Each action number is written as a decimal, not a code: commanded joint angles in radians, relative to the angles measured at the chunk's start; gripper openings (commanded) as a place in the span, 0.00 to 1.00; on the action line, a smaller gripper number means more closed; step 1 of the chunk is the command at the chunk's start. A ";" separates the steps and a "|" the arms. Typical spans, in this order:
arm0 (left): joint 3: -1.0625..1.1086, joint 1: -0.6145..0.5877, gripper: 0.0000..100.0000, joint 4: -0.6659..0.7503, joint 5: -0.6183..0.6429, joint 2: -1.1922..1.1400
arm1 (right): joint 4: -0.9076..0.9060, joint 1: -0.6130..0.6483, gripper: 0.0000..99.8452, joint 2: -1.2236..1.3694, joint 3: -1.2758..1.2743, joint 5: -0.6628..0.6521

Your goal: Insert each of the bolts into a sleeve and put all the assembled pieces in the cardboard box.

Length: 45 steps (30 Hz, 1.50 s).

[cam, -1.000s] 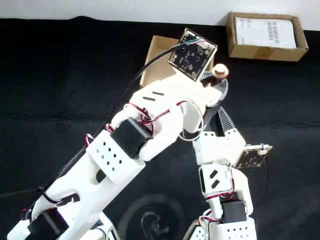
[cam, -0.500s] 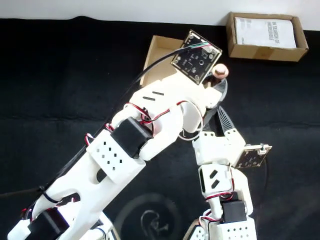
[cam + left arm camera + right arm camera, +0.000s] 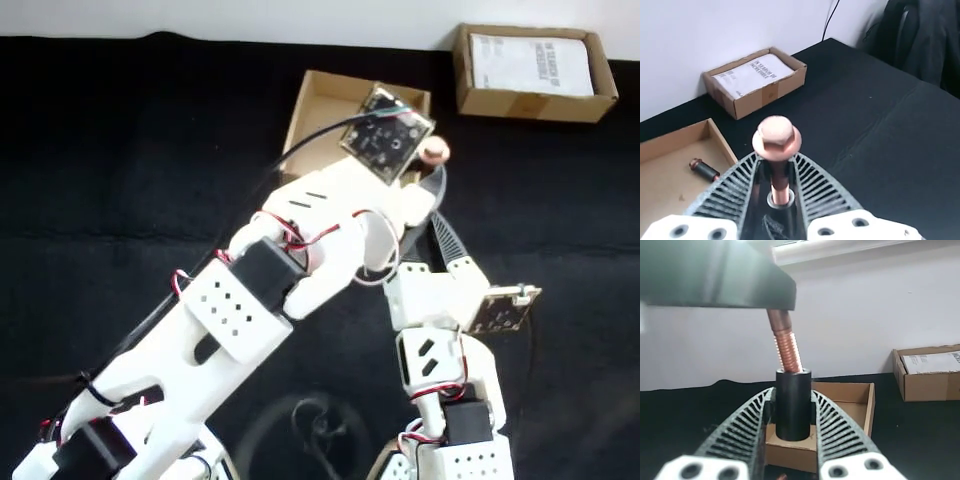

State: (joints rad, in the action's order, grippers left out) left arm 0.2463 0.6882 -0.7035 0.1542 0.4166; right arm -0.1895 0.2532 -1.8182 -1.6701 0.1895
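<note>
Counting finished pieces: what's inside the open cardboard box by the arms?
One assembled piece lies on the cardboard box floor. The left gripper covers part of it, so more could be hidden.

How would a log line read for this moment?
left tool shut on bolt | right tool shut on sleeve | bolt tip at sleeve mouth | assembled piece in cardboard box

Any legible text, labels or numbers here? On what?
White printed sheet in the small brown cardboard box: dark heading lines, "IN SEARCH OF INCREDIBLE".
Faint round emblem on the black table cover: no letters legible.
Copper bolt, black cylindrical sleeve: no markings visible.
</note>
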 commanded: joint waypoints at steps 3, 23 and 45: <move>0.041 -0.045 0.01 0.003 -0.005 0.001 | 0.005 0.007 0.01 -0.013 -0.134 -0.043; -0.030 -0.050 0.05 -0.034 -0.005 -0.082 | 0.053 0.045 0.01 -0.010 -0.134 -0.178; -0.027 -0.050 0.21 -0.557 -0.005 0.326 | 0.054 0.044 0.01 -0.010 -0.133 -0.181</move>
State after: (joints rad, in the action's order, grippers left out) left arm 0.2417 0.6452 -1.2175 0.1542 0.6544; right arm -0.1619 0.2900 -1.8182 -1.6717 0.0161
